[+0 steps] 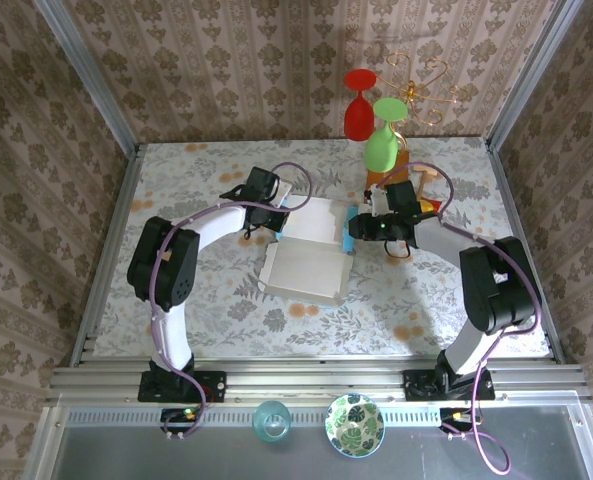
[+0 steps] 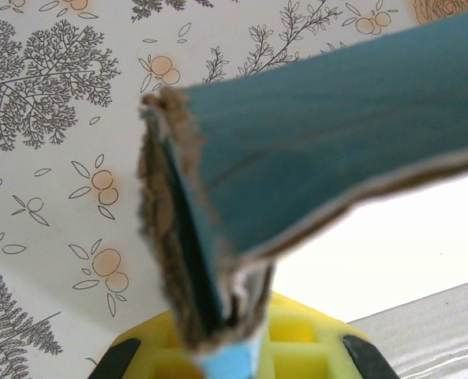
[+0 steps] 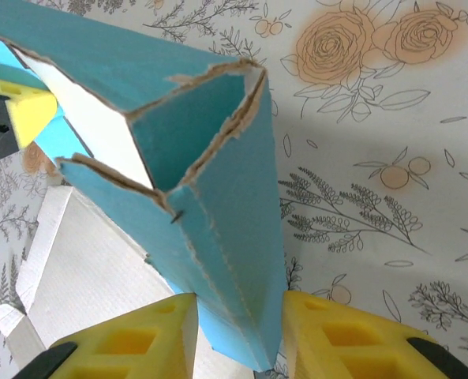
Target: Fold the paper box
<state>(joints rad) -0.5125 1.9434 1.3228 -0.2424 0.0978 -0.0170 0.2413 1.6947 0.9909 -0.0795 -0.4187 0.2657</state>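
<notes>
Item 1, left: left gripper [image 1: 276, 207], reaching to the far-left corner of the paper box [image 1: 306, 262]. In the left wrist view the gripper [image 2: 232, 347] is clenched on a doubled, ragged-edged blue flap of the box [image 2: 336, 134], which stands up between its yellow fingers [image 2: 151, 355].

Item 2, middle: the paper box, on the flower-patterned table [image 1: 216, 300] between the two arms. White inside faces up; sky-blue shows along the right side and at the far-left corner. The near panel lies flat.

Item 3, right: right gripper [image 1: 360, 226], at the box's right side. In the right wrist view the gripper [image 3: 237, 335] is part open around a folded blue wall [image 3: 218, 205], not yet holding it, one yellow finger [image 3: 131, 343] on each side; the wall forms a hollow three-sided fold with torn edges.

Item 4, far side, right of middle: a red goblet shape [image 1: 359, 100] and a green one [image 1: 384, 142], close together.
</notes>
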